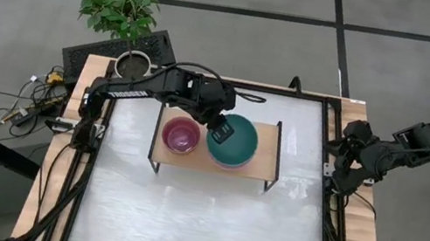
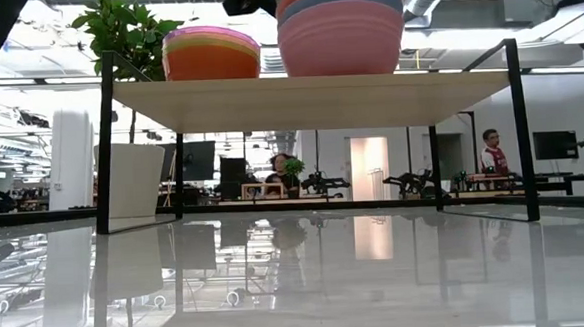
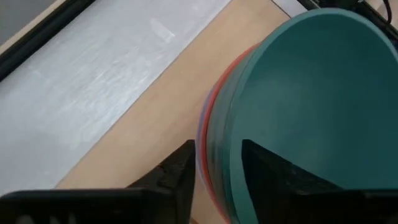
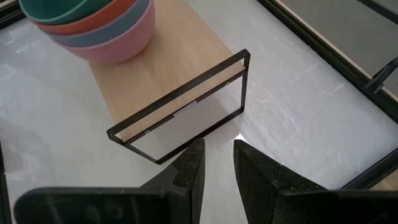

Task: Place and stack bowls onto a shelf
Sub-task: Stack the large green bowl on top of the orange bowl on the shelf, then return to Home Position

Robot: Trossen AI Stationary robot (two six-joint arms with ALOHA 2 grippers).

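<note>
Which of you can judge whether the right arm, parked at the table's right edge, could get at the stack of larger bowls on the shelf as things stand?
Probably not freely: the left gripper is at the teal bowl, its jaws astride the rim, crowding that stack on the shelf.
</note>
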